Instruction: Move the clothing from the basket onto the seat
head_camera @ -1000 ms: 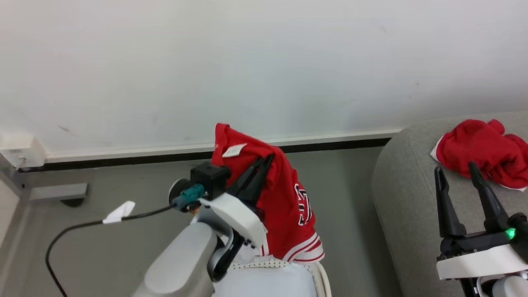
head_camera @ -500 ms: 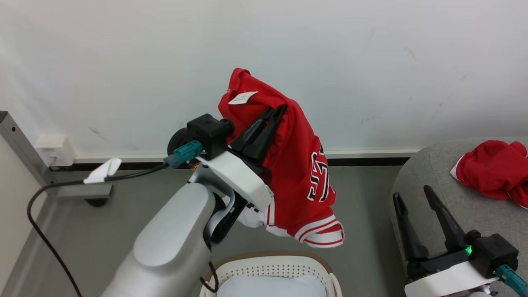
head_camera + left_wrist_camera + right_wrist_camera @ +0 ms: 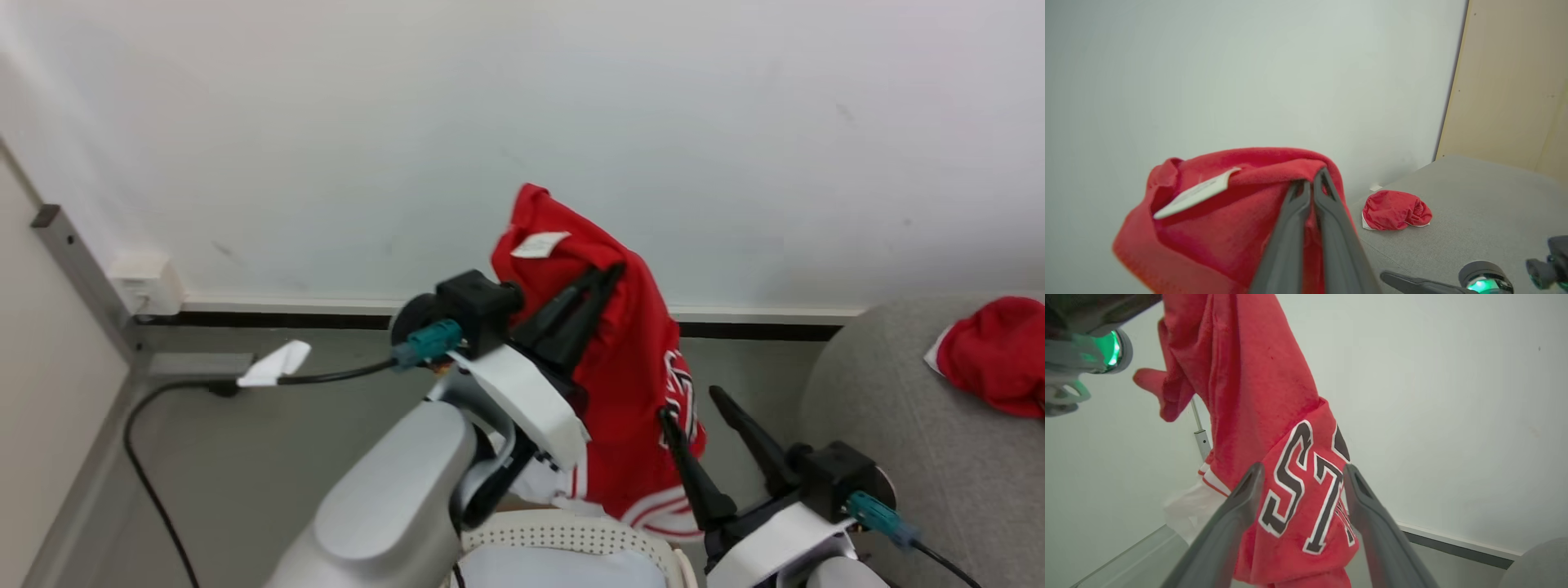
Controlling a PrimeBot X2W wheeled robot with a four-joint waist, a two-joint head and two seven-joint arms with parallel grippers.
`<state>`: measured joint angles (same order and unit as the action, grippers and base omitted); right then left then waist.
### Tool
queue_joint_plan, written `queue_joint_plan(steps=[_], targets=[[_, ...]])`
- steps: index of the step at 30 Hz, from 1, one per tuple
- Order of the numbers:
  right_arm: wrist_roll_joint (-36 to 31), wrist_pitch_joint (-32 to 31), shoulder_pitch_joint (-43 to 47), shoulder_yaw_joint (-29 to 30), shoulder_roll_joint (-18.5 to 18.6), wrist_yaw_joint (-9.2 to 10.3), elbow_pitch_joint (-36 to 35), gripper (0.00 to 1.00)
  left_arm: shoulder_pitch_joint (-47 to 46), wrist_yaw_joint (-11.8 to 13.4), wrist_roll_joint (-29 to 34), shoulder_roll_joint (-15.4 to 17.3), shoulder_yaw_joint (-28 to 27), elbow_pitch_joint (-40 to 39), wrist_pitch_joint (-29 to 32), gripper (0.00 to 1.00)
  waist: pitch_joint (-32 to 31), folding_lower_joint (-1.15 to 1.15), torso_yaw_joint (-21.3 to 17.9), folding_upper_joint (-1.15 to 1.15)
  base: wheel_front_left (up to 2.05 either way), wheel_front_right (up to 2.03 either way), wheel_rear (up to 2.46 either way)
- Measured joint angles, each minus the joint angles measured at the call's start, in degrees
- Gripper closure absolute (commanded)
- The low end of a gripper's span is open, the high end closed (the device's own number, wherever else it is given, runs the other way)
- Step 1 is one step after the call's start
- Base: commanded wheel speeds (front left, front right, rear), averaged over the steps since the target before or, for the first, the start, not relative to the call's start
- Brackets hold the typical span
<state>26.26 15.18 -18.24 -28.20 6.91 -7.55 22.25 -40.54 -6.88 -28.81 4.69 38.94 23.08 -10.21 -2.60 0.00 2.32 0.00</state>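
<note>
My left gripper [image 3: 608, 273] is shut on the red jersey [image 3: 629, 367], which hangs from its fingertips above the white perforated basket [image 3: 571, 535]. In the left wrist view the left gripper [image 3: 1312, 176] pinches a fold of the jersey [image 3: 1229, 216] beside its white tag. My right gripper [image 3: 692, 406] stands open at the jersey's lower right edge. Seen from the right wrist, the right gripper [image 3: 1303, 468] has the jersey [image 3: 1257, 375] and its black-and-white lettering between its spread fingers. A plain red garment [image 3: 992, 355] lies on the grey seat [image 3: 898, 441] at right.
A white wall with a dark baseboard [image 3: 286, 318] stands close behind. A black cable [image 3: 155, 482] with a white tag runs over the grey floor at left, near a metal post [image 3: 82, 265] and a wall box [image 3: 147, 282]. A beige panel [image 3: 1515, 81] rises behind the seat.
The head camera has shifted. My right gripper has swung left from over the seat to the hanging jersey, still open. The left gripper keeps the jersey lifted above the basket.
</note>
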Motion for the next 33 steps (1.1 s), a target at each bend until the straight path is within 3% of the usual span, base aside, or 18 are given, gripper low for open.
queue_joint_plan(steps=[11,12,13,14,21,27,28,29,33], targets=[[4.4,0.0,-6.8,-3.8,-2.4,0.00,18.8,0.00,2.4,-0.2,-3.8,-1.7,10.0,-3.6,0.6,1.00,-1.2,0.00,8.7,0.00,0.00,0.00,0.00],[4.8,0.0,-7.3,-4.6,-2.2,0.00,19.8,0.18,2.5,-0.2,-4.3,-1.7,10.8,-4.1,0.6,1.00,-1.3,0.00,9.7,0.00,0.00,0.00,0.00],[5.1,0.0,-7.6,-5.1,-2.0,0.00,20.4,0.67,2.5,-0.2,-4.6,-1.7,11.6,-4.7,0.6,1.00,-1.5,0.00,10.6,0.00,0.00,0.00,0.00],[5.4,0.0,-7.7,-5.2,-1.9,0.00,20.5,1.00,2.6,-0.3,-5.0,-1.8,12.2,-5.1,0.7,1.00,-1.6,0.00,11.5,0.00,0.00,0.00,0.00],[6.0,0.0,-8.1,-3.4,-1.0,0.00,20.0,1.00,2.7,0.9,-6.2,-1.8,13.1,-4.6,0.7,1.00,-2.1,0.00,15.8,0.00,0.00,0.00,0.00],[6.4,0.0,-8.1,-0.4,-0.3,0.00,16.1,1.00,3.1,1.7,-6.7,-1.3,12.6,-2.6,-0.3,1.00,-1.4,0.00,15.0,0.00,0.00,0.00,0.00],[6.6,0.0,-8.1,0.4,-0.3,0.00,15.2,1.00,3.4,1.9,-6.7,-1.0,12.4,-2.3,-0.5,0.55,-1.3,0.00,14.6,0.00,0.00,0.00,0.00],[7.0,0.0,-8.1,1.1,-0.2,0.00,14.3,1.00,3.8,1.9,-6.8,-0.6,12.3,-1.8,-0.5,0.00,-1.1,0.00,14.2,0.00,0.00,0.00,0.00],[8.3,-0.1,-8.0,4.0,1.0,0.00,11.3,1.00,6.0,2.2,-7.1,0.4,12.5,-1.0,-1.1,0.00,-0.6,0.00,12.2,0.00,0.00,0.00,0.00]])
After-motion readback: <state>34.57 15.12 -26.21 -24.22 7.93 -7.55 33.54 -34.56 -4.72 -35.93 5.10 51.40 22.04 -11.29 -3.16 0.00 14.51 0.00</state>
